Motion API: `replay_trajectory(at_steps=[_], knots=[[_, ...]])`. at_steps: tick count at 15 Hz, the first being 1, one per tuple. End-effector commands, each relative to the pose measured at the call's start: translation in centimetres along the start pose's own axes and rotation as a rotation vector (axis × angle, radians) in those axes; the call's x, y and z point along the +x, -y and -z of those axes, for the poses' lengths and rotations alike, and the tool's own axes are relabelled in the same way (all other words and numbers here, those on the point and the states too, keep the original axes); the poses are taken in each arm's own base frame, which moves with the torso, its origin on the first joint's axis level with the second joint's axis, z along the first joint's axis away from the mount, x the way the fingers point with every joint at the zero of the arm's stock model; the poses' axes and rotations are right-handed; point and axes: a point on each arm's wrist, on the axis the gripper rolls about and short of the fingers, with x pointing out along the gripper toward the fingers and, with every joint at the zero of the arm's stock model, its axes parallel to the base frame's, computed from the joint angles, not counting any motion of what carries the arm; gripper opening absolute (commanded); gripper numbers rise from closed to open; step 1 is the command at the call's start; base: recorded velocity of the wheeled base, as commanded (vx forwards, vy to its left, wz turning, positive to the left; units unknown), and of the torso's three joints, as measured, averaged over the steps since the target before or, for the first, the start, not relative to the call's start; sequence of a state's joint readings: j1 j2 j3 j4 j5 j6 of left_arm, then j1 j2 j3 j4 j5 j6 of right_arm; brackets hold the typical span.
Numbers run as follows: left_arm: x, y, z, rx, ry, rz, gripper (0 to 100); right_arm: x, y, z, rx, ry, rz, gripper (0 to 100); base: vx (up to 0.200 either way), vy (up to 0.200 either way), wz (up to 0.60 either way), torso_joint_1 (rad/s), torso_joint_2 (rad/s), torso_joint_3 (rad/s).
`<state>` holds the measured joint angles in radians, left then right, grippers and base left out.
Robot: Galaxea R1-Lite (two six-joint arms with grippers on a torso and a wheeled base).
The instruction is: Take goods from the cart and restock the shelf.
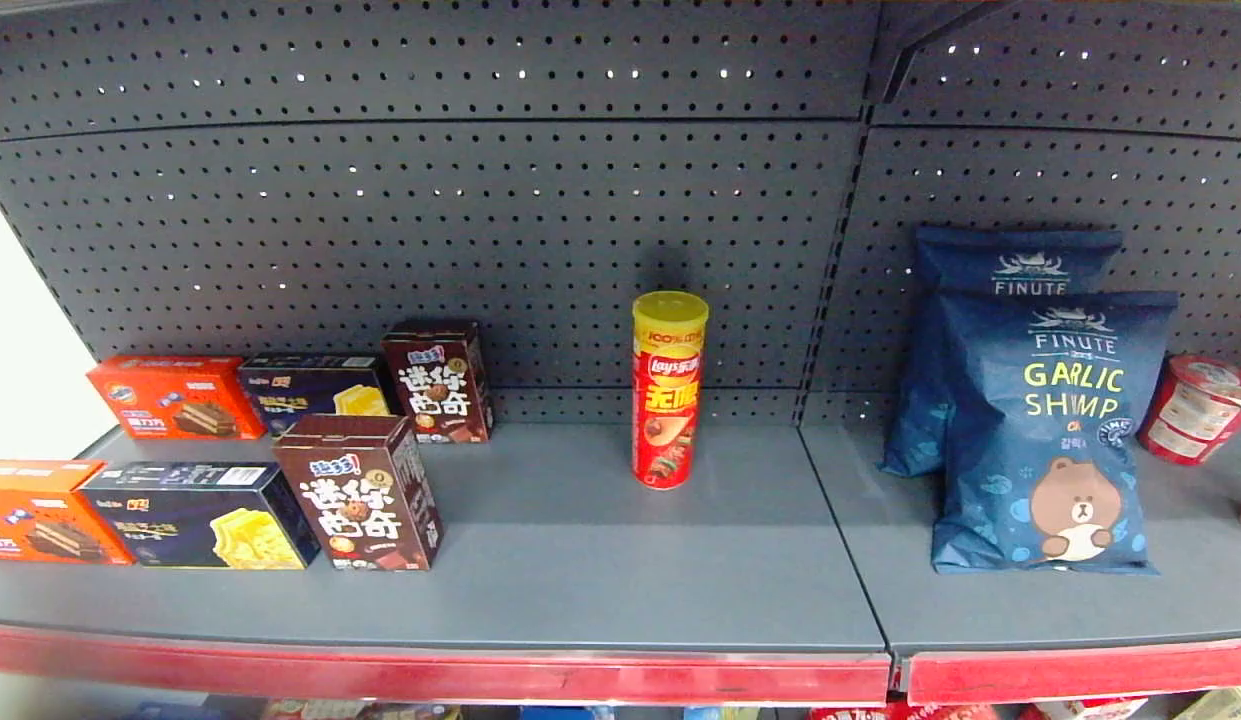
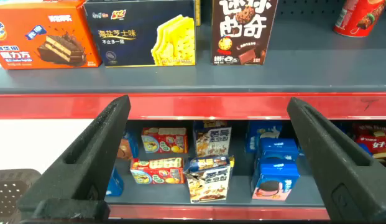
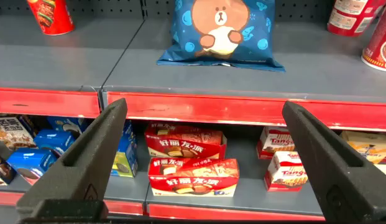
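Note:
On the grey shelf [image 1: 580, 560] a red chip can with a yellow lid [image 1: 668, 388] stands upright near the middle. Orange, dark blue and brown boxes [image 1: 360, 505] sit in two rows at the left. Two blue shrimp-chip bags [image 1: 1045, 430] lean at the right, the front one with a bear picture [image 3: 225, 30]. My left gripper [image 2: 208, 155] is open and holds nothing, in front of the shelf's red edge below the brown box [image 2: 242, 31]. My right gripper [image 3: 202, 158] is open and holds nothing, in front of the red edge below the bag.
A red cup [image 1: 1200, 408] stands upright at the far right of the shelf. The lower shelf holds more boxes [image 2: 208, 177] and red snack boxes [image 3: 193, 158]. A perforated back panel [image 1: 480, 220] closes the shelf behind. Bare shelf floor lies around the can.

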<state>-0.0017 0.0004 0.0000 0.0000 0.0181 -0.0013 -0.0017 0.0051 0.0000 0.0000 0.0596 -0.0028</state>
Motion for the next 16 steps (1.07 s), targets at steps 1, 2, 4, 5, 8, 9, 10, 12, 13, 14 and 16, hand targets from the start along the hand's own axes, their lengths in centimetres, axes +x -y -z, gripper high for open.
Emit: replay_trajectory(at_steps=[1, 2, 4, 5, 8, 9, 10, 12, 13, 14, 16], knots=[[0.00, 0.00, 0.00, 0.000, 0.000, 0.000, 100, 0.01, 0.00, 0.00, 0.000, -0.001, 0.000, 100, 0.000, 0.000, 0.00, 0.000, 0.00, 0.000], [0.00, 0.00, -0.01, 0.000, 0.002, 0.001, 100, 0.01, 0.00, 0.00, 0.000, -0.001, 0.000, 100, 0.000, 0.000, 0.60, 0.002, 0.00, 0.002], [0.00, 0.00, 0.00, 0.000, 0.000, 0.001, 100, 0.00, 0.00, 0.00, 0.001, 0.001, 0.000, 100, 0.000, 0.000, 0.60, 0.002, 0.00, 0.002], [0.00, 0.00, 0.00, 0.000, 0.000, 0.001, 100, 0.00, 0.00, 0.00, 0.001, 0.001, 0.000, 100, 0.000, 0.000, 0.60, -0.007, 0.00, 0.007], [0.00, 0.00, 0.00, 0.000, 0.000, 0.001, 100, 0.01, 0.00, 0.00, 0.000, -0.001, 0.001, 100, 0.000, 0.000, 0.60, 0.007, 0.01, -0.001], [0.00, 0.00, 0.00, 0.000, 0.000, 0.001, 100, 0.01, 0.00, 0.00, 0.000, -0.001, 0.001, 100, 0.000, 0.000, 0.60, 0.002, 0.01, 0.002], [0.00, 0.00, 0.00, 0.000, 0.000, 0.001, 100, 0.01, 0.00, 0.00, 0.000, -0.001, 0.000, 100, 0.000, 0.000, 0.60, 0.007, 0.01, 0.002], [0.00, -0.01, 0.00, -0.003, 0.000, -0.005, 100, 0.01, 0.00, 0.00, 0.000, -0.001, 0.000, 100, 0.000, 0.000, 0.60, 0.002, 0.00, 0.002], [0.00, -0.02, 0.00, -0.014, 0.001, -0.010, 100, 0.01, 0.00, 0.00, 0.000, -0.001, 0.000, 100, 0.000, 0.000, 0.60, -0.002, 0.00, 0.002], [0.00, -0.02, 0.00, -0.016, 0.001, -0.010, 100, 0.01, 0.00, 0.00, 0.000, -0.001, 0.001, 100, 0.000, 0.000, 0.60, 0.002, 0.00, -0.002], [0.00, -0.03, 0.00, -0.017, 0.001, -0.014, 100, 0.01, 0.00, 0.00, 0.000, -0.001, 0.001, 100, 0.000, 0.000, 0.60, 0.005, 0.00, 0.002]])
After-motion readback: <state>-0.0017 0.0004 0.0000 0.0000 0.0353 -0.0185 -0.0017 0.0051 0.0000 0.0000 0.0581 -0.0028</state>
